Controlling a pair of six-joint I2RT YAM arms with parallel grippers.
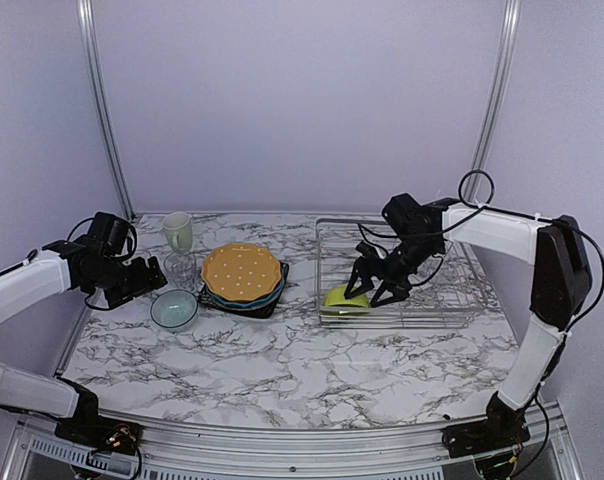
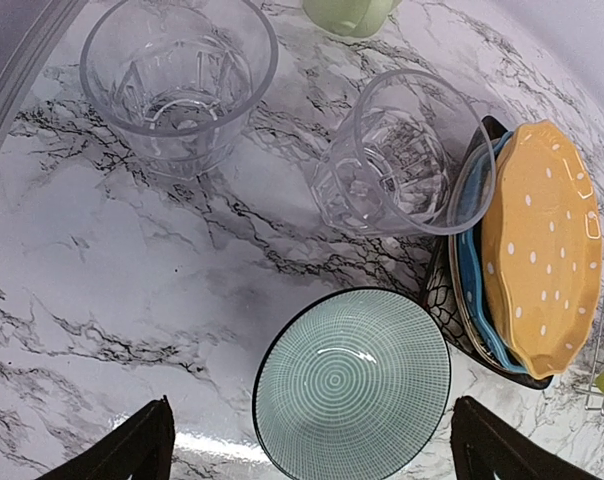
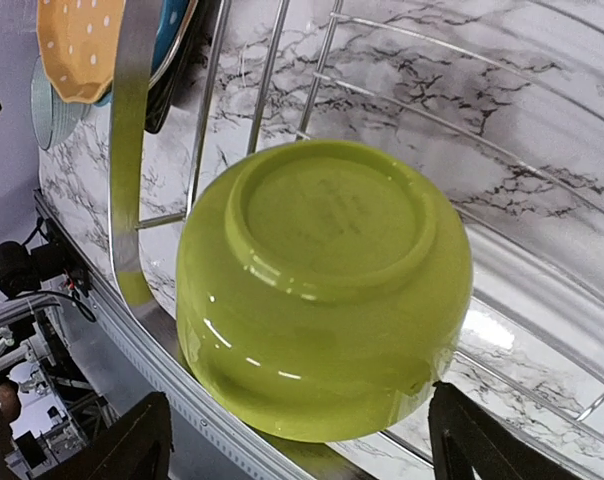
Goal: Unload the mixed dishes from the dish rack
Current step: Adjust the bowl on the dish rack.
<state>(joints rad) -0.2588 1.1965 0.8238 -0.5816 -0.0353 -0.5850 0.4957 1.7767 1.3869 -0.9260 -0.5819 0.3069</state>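
The right end effector (image 1: 374, 290) is released, its fingers spread wide. The lime green bowl (image 3: 322, 290) lies upside down just ahead of it, between the fingertips, resting against the rim wire of the dish rack (image 1: 452, 300). Its wall is rounded and glossy, so closing fingers may skid and pop the bowl loose. A finger could also snag the wire and drag the rack. The left end effector (image 2: 312, 450), likewise released, hovers over the small bowl (image 2: 352, 385) on the worktop (image 1: 282, 370).

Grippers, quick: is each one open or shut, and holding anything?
Left gripper: open, empty, above the pale bowl.
Right gripper: open, straddling the upturned green bowl in the rack.
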